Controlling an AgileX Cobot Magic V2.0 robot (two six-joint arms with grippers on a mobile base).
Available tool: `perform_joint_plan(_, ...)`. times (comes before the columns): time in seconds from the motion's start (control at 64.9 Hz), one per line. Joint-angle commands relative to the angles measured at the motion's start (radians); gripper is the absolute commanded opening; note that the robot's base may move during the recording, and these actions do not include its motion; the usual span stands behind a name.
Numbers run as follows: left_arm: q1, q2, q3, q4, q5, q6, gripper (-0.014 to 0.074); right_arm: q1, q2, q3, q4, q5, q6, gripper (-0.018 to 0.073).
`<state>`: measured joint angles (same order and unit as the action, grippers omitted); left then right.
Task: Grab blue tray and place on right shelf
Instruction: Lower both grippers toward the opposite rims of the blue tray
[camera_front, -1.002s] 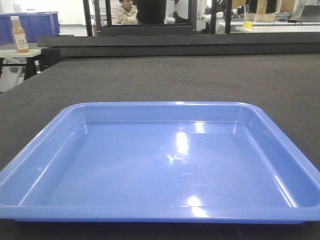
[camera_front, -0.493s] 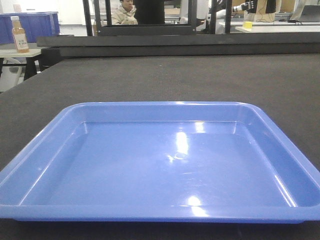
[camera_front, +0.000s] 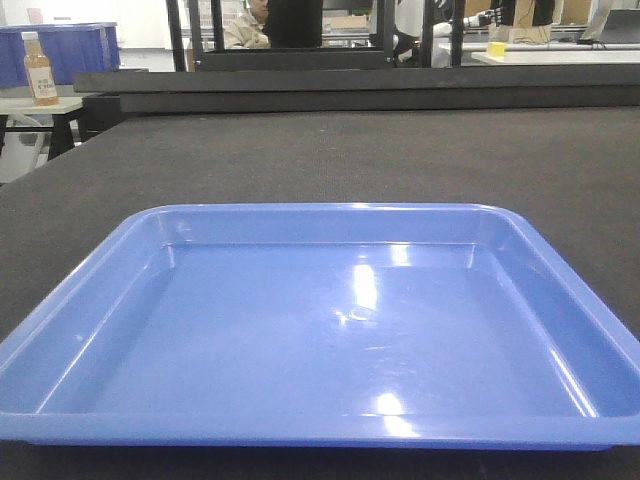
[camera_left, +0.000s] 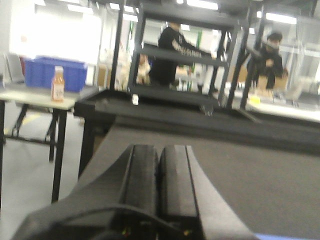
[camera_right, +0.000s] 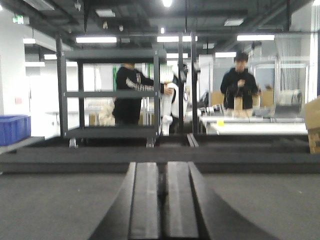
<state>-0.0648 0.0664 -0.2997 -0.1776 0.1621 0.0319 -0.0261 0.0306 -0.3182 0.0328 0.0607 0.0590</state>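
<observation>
The blue tray (camera_front: 330, 330) lies flat and empty on the dark grey table top (camera_front: 400, 150), filling the near half of the front view. Neither gripper shows in that view. In the left wrist view my left gripper (camera_left: 159, 149) is shut and empty, its fingers pressed together above the table's left part; a thin sliver of the tray (camera_left: 292, 237) shows at the bottom right edge. In the right wrist view my right gripper (camera_right: 163, 165) is shut and empty, pointing level over the table. The right shelf is out of view.
A raised black ledge (camera_front: 360, 85) runs along the table's far edge. Behind it stands a black rack (camera_right: 115, 95), with people around it. At the far left, a side table holds an orange drink bottle (camera_front: 40, 70) and a deep blue bin (camera_front: 75, 50).
The tray has not visibly moved, but both grippers have risen. The seated person behind the rack has slipped mostly out of the front view.
</observation>
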Motion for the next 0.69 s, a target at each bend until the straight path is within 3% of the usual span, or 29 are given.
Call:
perform_joint_plan(0.0, 0.000, 0.103, -0.146, -0.010, 0.104, -0.006, -0.0048, 0.002, 0.098, -0.156, 0.001, 0.175, -0.007, 0.0054)
perform_joint_plan(0.17, 0.000, 0.353, -0.374, -0.010, 0.459, -0.006, -0.0048, 0.002, 0.336, -0.375, 0.010, 0.559, -0.007, 0.0054)
perform_joint_plan(0.354, 0.000, 0.613, -0.513, -0.018, 0.709, -0.006, -0.0048, 0.002, 0.596, -0.522, 0.013, 0.857, -0.008, 0.0054)
perform_joint_plan(0.509, 0.000, 0.739, -0.529, -0.022, 0.731, -0.006, -0.0048, 0.002, 0.734, -0.555, 0.013, 0.917, -0.008, 0.0054)
perform_joint_plan(0.678, 0.000, 0.843, -0.529, -0.083, 0.742, -0.006, -0.0048, 0.002, 0.802, -0.555, 0.047, 0.931, -0.008, 0.0054)
